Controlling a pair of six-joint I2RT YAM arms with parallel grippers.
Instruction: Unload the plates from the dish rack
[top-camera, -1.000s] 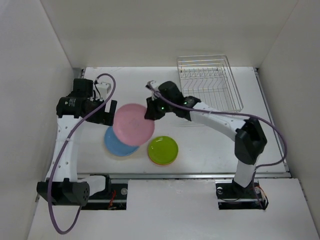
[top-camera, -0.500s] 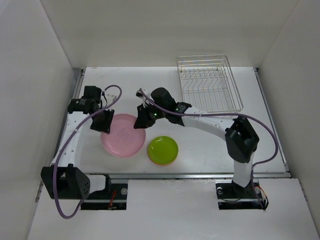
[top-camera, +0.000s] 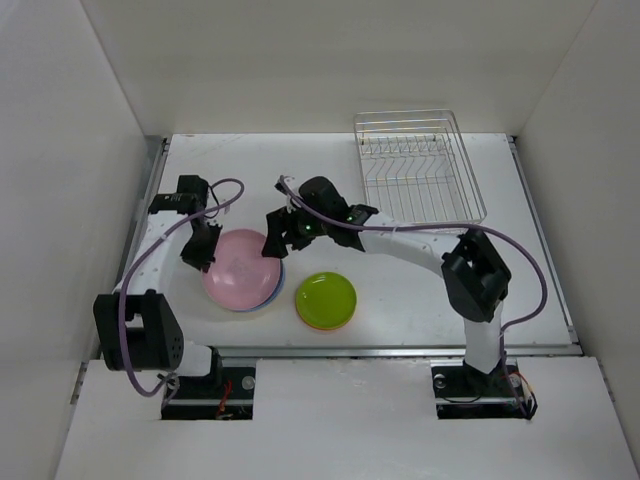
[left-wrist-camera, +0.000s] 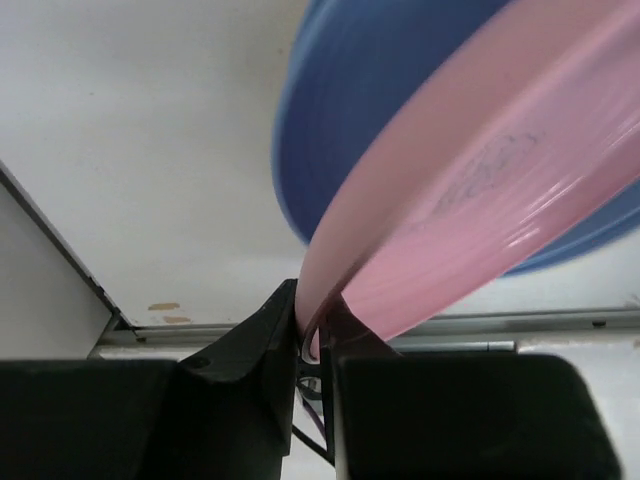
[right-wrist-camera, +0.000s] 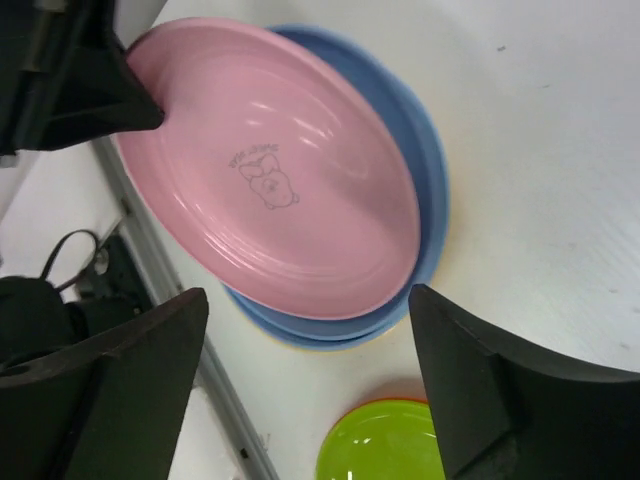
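One lime plate (top-camera: 326, 297) lies beside pink plate (top-camera: 243, 270), dish rack (top-camera: 412, 160) well apart.

Overhead camera looks down; both close wrist cameras share the pink plate (right-wrist-camera: 270, 170).

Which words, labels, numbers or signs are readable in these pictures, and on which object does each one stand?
Pink plate: a short line of letters above a small drawing at its centre, too small and blurred to read.
Nothing else shows any lettering, so no text here can be quoted.
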